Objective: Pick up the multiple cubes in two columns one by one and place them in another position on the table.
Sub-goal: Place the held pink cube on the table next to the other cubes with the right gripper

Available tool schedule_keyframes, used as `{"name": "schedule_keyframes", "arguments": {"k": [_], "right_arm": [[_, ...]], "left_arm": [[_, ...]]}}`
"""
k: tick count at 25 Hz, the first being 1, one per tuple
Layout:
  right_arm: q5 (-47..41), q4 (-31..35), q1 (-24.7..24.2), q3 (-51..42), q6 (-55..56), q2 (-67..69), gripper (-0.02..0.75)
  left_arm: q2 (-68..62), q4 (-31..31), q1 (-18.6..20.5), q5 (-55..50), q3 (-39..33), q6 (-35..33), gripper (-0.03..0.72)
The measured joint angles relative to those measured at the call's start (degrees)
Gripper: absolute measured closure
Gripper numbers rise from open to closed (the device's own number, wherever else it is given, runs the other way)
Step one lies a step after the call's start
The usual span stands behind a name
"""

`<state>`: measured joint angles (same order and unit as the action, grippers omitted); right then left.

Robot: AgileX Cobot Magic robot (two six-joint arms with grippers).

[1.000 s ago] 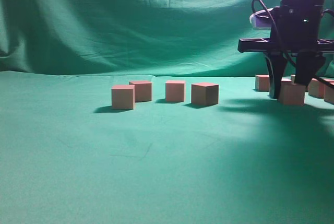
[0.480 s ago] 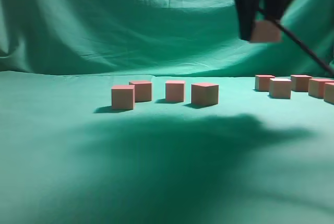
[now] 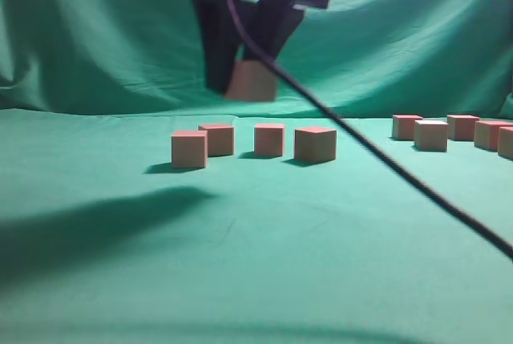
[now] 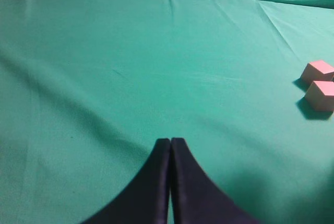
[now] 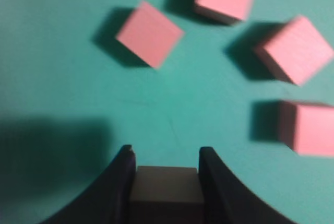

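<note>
1. The right gripper (image 3: 240, 79) hangs high above the table, over the middle of the cloth. Its two black jaws are part open and clamped on one cube (image 3: 251, 82), which sits squarely between them. In the right wrist view the carried cube (image 5: 167, 187) shows as a shaded tan block filling the gap between the jaws.

2. Directly below the carried cube, four cubes stand on the table in a loose group near its middle. From the front they read as a rough row: the leftmost cube (image 3: 189, 149) nearest the front, a second cube (image 3: 217, 139) just behind it, a third cube (image 3: 269, 139), and a fourth cube (image 3: 315, 143). These look like cubes already moved to the new place.

3. Toward the right edge of the table, well apart from that group, five more cubes (image 3: 449, 130) remain clustered together, the last one cut off by the frame. These look like what is left of the two columns.

4. The left gripper (image 4: 170, 153) rests low over bare green cloth with its jaws pressed together and nothing between them. Two cubes (image 4: 319, 84) lie off to its right.

5. Judged from this layout, roughly half the job is done: four placed, one in the air awaiting release beside them, five or so to fetch.

6. The table (image 3: 256, 280) is covered in green cloth, with a green backdrop (image 3: 96, 31) behind.
</note>
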<state>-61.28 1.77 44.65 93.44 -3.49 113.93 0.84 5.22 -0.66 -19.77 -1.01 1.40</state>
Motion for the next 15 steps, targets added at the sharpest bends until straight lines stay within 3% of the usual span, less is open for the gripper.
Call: {"name": "schedule_keyframes", "arguments": {"k": [6, 15], "right_arm": [[5.16, 0.53, 1.01, 0.0, -0.28, 3.92, 0.475], [5.93, 3.41, 1.01, 3.65, -0.02, 8.54, 0.475]], "left_arm": [[0.0, 0.0, 0.0, 0.0, 0.0, 0.0, 0.688], [0.0, 0.0, 0.0, 0.0, 0.0, 0.0, 0.688]]}}
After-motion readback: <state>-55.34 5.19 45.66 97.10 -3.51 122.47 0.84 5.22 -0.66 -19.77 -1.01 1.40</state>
